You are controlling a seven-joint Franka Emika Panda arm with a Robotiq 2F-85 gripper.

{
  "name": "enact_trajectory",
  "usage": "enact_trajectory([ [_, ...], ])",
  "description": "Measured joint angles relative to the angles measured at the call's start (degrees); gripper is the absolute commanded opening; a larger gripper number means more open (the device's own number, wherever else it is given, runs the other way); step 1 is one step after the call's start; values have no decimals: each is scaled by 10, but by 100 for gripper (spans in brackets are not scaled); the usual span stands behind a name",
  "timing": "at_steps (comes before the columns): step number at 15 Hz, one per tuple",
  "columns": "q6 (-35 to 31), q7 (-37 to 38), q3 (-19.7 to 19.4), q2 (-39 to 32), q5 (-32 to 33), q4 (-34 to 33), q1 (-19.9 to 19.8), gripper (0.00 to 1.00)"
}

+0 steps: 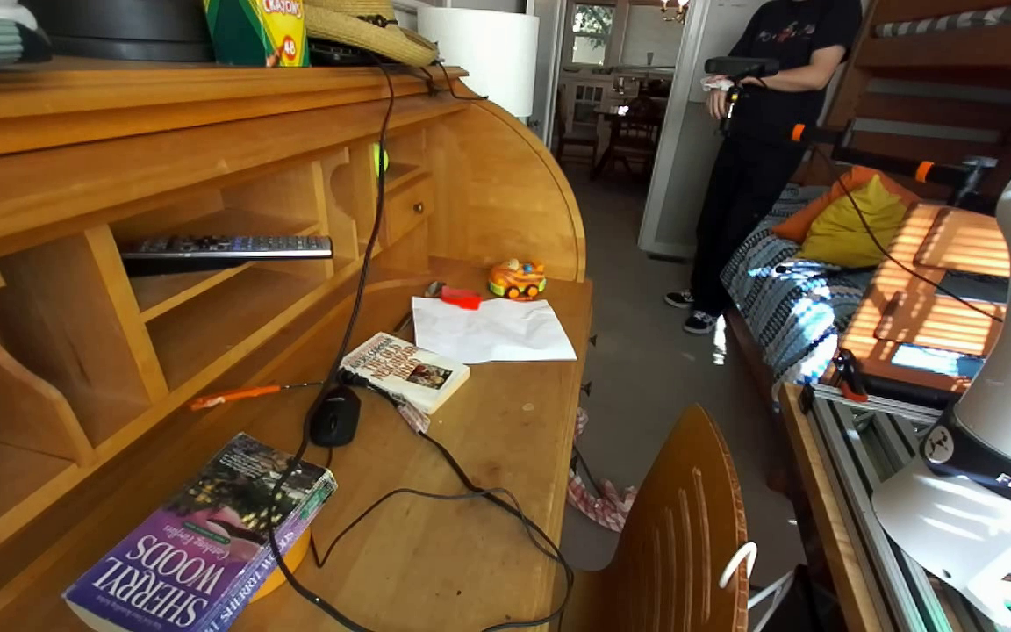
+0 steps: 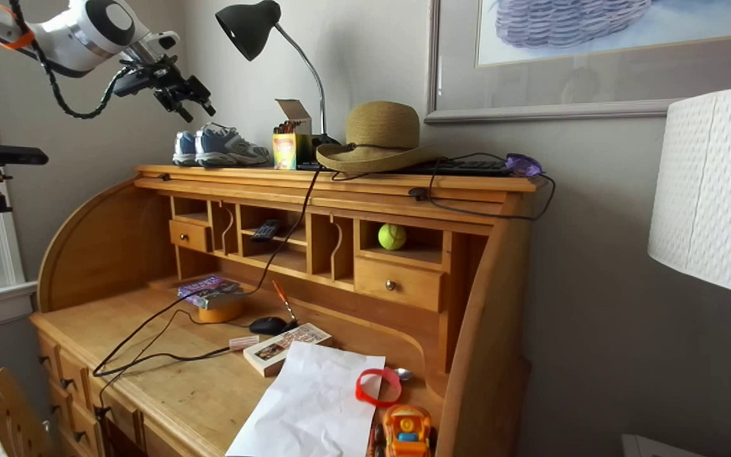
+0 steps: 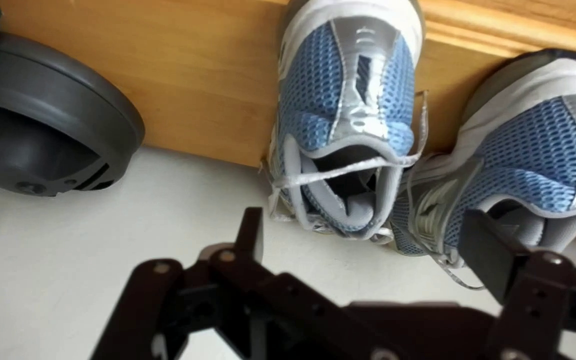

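Spread wide, with nothing between its black fingers point(image 3: 251, 232), my hand point(image 3: 368, 242) looms nearest, at the bottom of the wrist view; just beyond its tips are a blue-and-silver running shoe point(image 3: 355, 110) and its mate point(image 3: 523, 165), set side by side on the upper ledge point(image 3: 208, 85), heels toward the pale wall point(image 3: 93, 250); a grey lace point(image 3: 338, 173) crosses the mouth of the middle shoe; in an exterior view I hang just above the pair, apart from both; beside them stand a dark lamp base point(image 3: 53, 115) and a crayon box point(image 2: 285, 151) with its flap raised; farther along are a straw hat point(image 2: 381, 124) and a black keyboard point(image 2: 476, 167); below the ledge, pigeonholes point(image 2: 416, 255) hold a remote control point(image 2: 266, 230) and a tennis ball point(image 2: 392, 236); lower, the tabletop point(image 1: 497, 430) carries a purple Sherryl Woods paperback point(image 1: 198, 544) atop an orange object point(image 2: 221, 312), a computer mouse point(image 1: 336, 421), a paler paperback point(image 1: 400, 367), a paper sheet point(image 1: 497, 332), a red band point(image 2: 361, 392) at the sheet's edge and an orange toy car point(image 2: 407, 431); a black cable point(image 1: 351, 320) drops from the ledge and loops among these things; farthest off, a person point(image 1: 777, 114) in a black T-shirt stands near a bed point(image 1: 773, 272) with a yellow pillow point(image 1: 856, 224).
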State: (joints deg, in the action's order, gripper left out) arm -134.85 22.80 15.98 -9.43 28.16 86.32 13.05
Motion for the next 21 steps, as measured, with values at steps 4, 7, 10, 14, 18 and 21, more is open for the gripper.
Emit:
enact_trajectory([
  [4, 50, 5, -20, -68, 7, -98, 56, 100],
  [7, 66, 5, -36, -110, 7, -165, 96, 100],
  [10, 87, 5, -58, -147, 4, -223, 123, 100],
  [14, 129, 4, -85, -194, 1, -282, 140, 100],
  [18, 156, -4, -107, -241, 1, -336, 157, 100],
  [21, 185, -11, -123, -263, 2, -379, 171, 100],
])
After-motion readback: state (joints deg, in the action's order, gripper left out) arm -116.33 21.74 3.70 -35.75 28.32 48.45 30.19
